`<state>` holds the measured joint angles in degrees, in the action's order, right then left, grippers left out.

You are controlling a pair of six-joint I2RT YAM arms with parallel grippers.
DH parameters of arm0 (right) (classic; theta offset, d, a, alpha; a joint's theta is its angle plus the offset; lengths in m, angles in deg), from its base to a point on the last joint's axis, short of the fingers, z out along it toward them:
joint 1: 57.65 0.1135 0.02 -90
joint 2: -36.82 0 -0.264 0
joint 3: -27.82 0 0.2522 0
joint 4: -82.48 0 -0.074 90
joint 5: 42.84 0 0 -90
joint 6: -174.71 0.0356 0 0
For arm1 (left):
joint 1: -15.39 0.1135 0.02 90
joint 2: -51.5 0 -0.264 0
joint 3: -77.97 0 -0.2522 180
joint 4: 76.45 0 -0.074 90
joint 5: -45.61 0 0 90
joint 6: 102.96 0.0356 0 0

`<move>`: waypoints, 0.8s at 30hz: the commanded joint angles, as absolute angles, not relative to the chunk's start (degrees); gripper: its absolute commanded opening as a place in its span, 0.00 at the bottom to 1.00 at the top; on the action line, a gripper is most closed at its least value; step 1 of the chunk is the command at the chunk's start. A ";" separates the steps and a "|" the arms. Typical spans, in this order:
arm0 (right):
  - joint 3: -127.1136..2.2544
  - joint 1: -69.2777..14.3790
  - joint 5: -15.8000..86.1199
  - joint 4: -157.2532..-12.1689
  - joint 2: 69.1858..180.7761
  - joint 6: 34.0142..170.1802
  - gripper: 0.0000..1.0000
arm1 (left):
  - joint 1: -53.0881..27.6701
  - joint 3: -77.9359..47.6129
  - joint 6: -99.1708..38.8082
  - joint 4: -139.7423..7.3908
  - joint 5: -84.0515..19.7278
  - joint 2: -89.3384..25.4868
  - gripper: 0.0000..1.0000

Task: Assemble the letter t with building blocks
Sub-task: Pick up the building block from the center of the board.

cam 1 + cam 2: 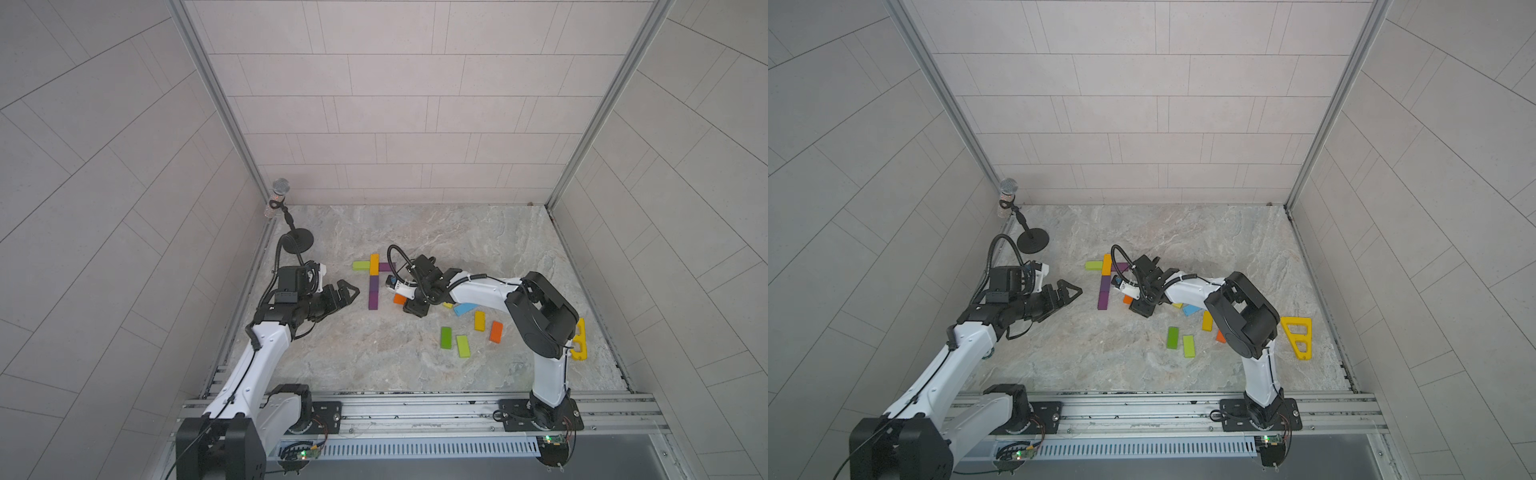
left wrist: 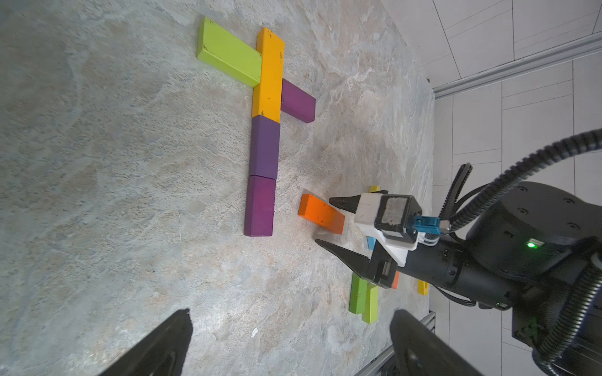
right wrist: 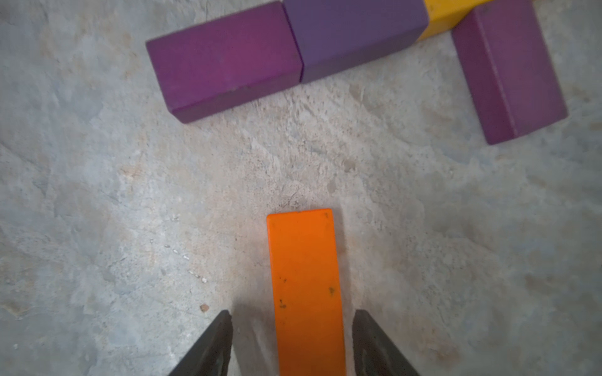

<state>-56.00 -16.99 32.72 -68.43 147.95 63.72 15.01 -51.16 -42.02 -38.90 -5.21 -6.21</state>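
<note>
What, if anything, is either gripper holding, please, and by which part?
Nothing: the right gripper straddles the orange block, gaps both sides; the left gripper is empty.

1. Orange block (image 3: 306, 293): one end is cut off by the right wrist view's edge.
2. Light blue block (image 1: 464, 309): partly hidden under the right arm (image 1: 486, 289).
3. Yellow frame piece (image 1: 579, 353): largely hidden behind the same arm.

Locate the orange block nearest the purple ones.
In a top view, the orange block lies just right of the endmost purple block, not touching it, straddled by the open right claw.
</note>
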 commanded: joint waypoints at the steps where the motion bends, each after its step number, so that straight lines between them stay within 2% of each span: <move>1: -57.77 -17.40 31.47 -66.35 149.02 62.78 0.60 | 15.28 -50.56 -41.61 -40.00 -4.82 -5.44 1.00; 12: -60.83 -17.87 28.18 -59.67 152.23 61.35 0.28 | 15.32 -50.74 -41.70 -40.08 -5.05 -4.93 1.00; 18: -58.97 -17.75 28.27 -60.32 150.96 62.19 0.17 | 15.63 -50.78 -41.70 -39.84 -5.82 -4.55 1.00; 24: -55.46 -15.71 30.04 -62.52 145.10 60.23 0.13 | 16.70 -51.09 -42.66 -41.10 -4.72 -4.82 1.00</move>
<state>-57.36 -17.10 29.77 -64.34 148.39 62.25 16.03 -51.16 -42.24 -39.47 -5.21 -5.34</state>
